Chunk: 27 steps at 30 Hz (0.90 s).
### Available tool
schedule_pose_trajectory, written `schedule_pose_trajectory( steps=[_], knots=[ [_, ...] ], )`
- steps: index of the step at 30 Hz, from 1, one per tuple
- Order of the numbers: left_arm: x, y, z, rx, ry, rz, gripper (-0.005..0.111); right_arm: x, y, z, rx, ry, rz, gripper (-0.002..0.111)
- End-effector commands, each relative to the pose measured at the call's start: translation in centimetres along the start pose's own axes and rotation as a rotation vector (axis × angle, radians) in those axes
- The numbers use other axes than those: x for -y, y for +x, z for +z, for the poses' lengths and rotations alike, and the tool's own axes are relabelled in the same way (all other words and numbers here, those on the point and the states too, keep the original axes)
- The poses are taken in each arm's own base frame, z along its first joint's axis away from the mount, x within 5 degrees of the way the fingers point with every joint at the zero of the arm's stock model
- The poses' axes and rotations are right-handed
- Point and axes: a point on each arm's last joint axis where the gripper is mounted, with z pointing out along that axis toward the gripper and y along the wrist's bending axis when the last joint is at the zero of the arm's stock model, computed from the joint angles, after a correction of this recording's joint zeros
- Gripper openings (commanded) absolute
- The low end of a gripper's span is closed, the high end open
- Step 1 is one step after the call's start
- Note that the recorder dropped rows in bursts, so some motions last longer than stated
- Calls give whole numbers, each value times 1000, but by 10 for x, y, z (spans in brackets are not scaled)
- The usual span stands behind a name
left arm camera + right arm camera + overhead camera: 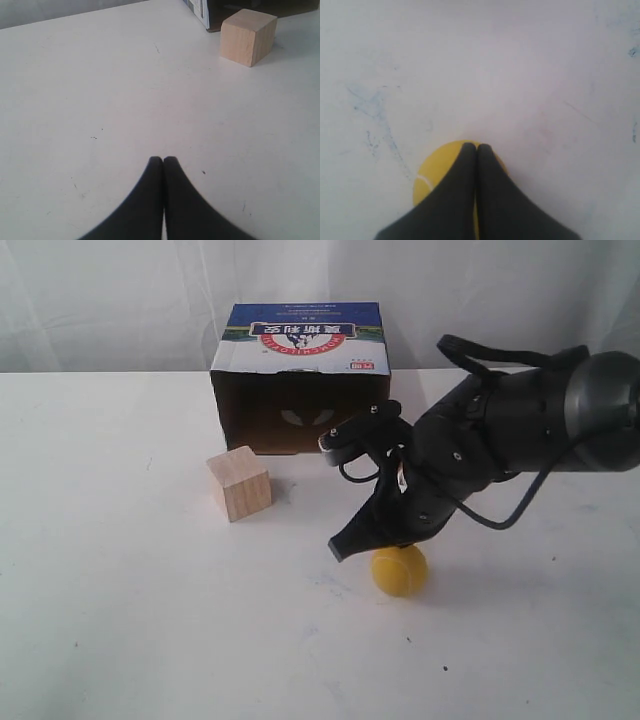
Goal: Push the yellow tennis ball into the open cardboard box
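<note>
- The ball (pixel 400 572) sits on the white table (pixel 120 620), outside the box (pixel 300 390). In the exterior view it is at about 5 o'clock from the box and well apart from it.
- The box stands at the table's far side at 12 o'clock. Its dark open side faces the camera, and its blue, white and red printed panel is on top.
- The cube (pixel 239 483) rests on the table at about 7 o'clock from the box, just in front of the box's left corner. The ball is at about 4 o'clock from the cube.
- The right gripper (pixel 342 550) reaches in from 3 o'clock on a black arm. Its fingers are pressed together into a single point with nothing between them.
- In the exterior view that point is out past the ball's left edge, with a gap of table between them.
- In the right wrist view the right gripper (pixel 476 147) lies across the top of the ball (pixel 432 182), with yellow showing on either side. I cannot tell whether the fingers touch the ball or sit just above it.
- In the left wrist view the left gripper (pixel 163 161) also has its fingers pressed together and holds nothing. It is over bare table.
- In that view the cube (pixel 248 36) and a corner of the box (pixel 200 10) lie well ahead of the left gripper's tips.
- The left gripper does not show in the exterior view.
</note>
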Motion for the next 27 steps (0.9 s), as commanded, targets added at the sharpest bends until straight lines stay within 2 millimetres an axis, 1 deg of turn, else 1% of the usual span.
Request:
schedule_pose_trajectory(
  steps=[1, 3, 5, 11, 13, 17, 20, 27],
  knots=[
    [0, 1, 0, 2, -3, -8, 0, 15, -17, -6, 24, 45, -6, 0],
    [0, 1, 0, 2, -3, -8, 0, 18, -24, -15, 13, 65, -5, 0],
    [0, 1, 0, 2, -3, -8, 0, 20, -26, -24, 11, 77, -15, 0],
    [0, 1, 0, 2, -3, -8, 0, 21, -18, -54, -19, 92, -20, 0],
    [0, 1, 0, 2, -3, -8, 0, 19, -13, -59, -21, 90, -26, 0],
    [0, 1, 0, 2, -3, -8, 0, 16, -1, -52, -57, 71, -20, 0],
    [0, 1, 0, 2, -3, -8, 0, 11, 2, -44, -75, 20, -28, 0],
    [0, 1, 0, 2, -3, -8, 0, -19, 0, -50, -46, -50, -67, 0]
  ],
)
